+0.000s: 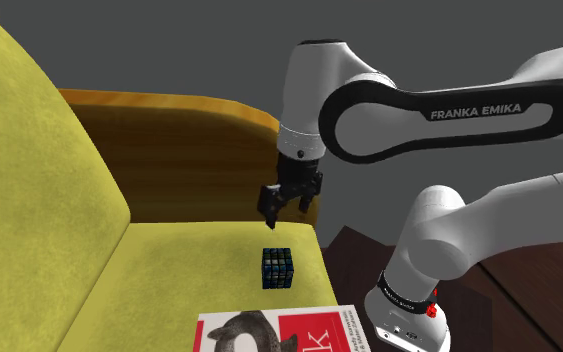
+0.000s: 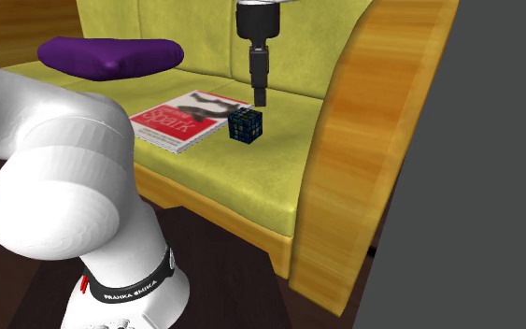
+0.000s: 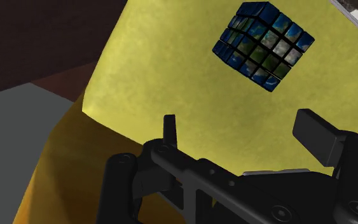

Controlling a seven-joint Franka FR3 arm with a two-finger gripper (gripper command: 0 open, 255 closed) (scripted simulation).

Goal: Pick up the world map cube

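World map cube (image 3: 262, 44), dark with blue and green tiles, sighted from the wrist ahead of the gripper (image 3: 242, 130), faces turned at an angle to the black fingers. Jaws stood wide apart, gripping nothing.

Read the second exterior view front to back. Met the white arm base (image 2: 60, 201) first, bulking across the lower left. Passed over the wooden front rail to the yellow-green seat (image 2: 251, 182). Found the cube just left of centre in the upper half, flat on that seat, near the right corner of a red and white magazine (image 2: 181, 120) but apart from it in the shoulder view. Saw the gripper hanging above and to one side of the cube with clear air between. Noted a purple cushion (image 2: 111, 54) farther back at upper left, then the yellow backrest along the top edge, with the wooden armrest (image 2: 382, 121) rising on the right.

Judged the step as the approach, grasp not yet made. Reckoned the next move called for turning the wrist to square the fingers with two opposite faces, lowering until they straddled the cube, then closing and lifting.
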